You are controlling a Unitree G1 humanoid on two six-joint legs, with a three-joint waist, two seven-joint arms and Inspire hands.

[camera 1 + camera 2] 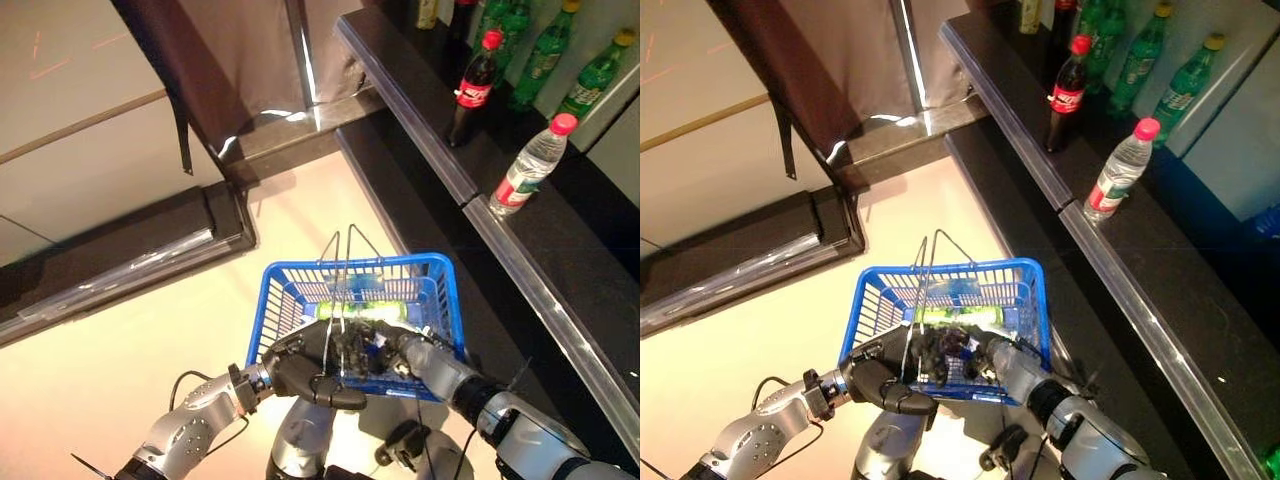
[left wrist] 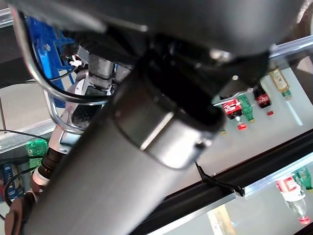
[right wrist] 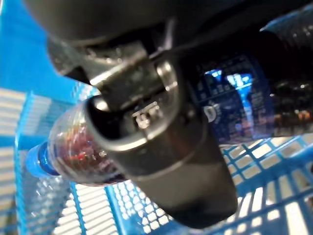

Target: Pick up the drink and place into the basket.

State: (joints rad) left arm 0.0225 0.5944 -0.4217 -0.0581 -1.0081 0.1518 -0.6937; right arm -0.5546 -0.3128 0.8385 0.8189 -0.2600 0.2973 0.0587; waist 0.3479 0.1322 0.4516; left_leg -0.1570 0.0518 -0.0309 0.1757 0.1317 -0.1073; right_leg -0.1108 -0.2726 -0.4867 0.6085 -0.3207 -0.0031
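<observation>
While my left hand (image 1: 300, 372) curls round the wire handles (image 1: 345, 262) at the near rim of the blue basket (image 1: 445, 290), my right hand (image 1: 405, 352) is down inside it, fingers wrapped around a dark drink bottle with a blue cap (image 3: 35, 159). I see that bottle lying on its side, long axis roughly level, cap pointing away from the palm just over the mesh floor. A green bottle (image 1: 362, 311) lies crosswise on the basket bottom beyond it.
</observation>
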